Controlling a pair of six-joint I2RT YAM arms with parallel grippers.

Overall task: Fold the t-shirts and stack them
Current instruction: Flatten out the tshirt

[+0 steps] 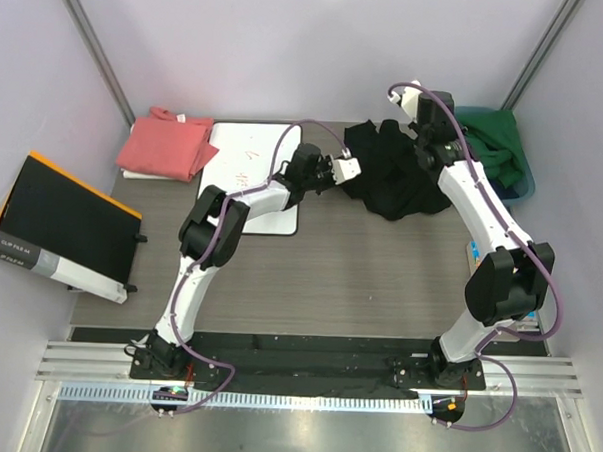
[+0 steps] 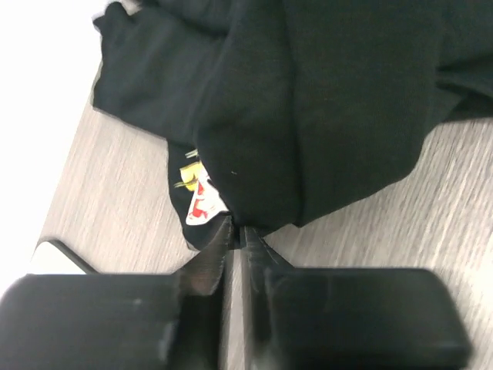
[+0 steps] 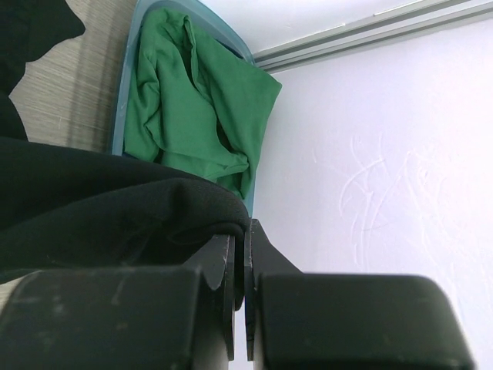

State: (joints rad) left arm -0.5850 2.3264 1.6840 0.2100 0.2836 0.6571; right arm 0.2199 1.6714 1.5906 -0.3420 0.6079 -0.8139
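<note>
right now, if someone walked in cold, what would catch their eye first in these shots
The crumpled black t-shirt at the far middle-right of the table, with the left gripper and right gripper both pinched on its edges. Next, the folded salmon-pink t-shirt at the far-left corner, and the green cloth in a blue bin at the far right.

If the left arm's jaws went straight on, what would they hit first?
The black t-shirt: the left gripper seems to pinch its near fold, with more bunched cloth straight ahead.
</note>
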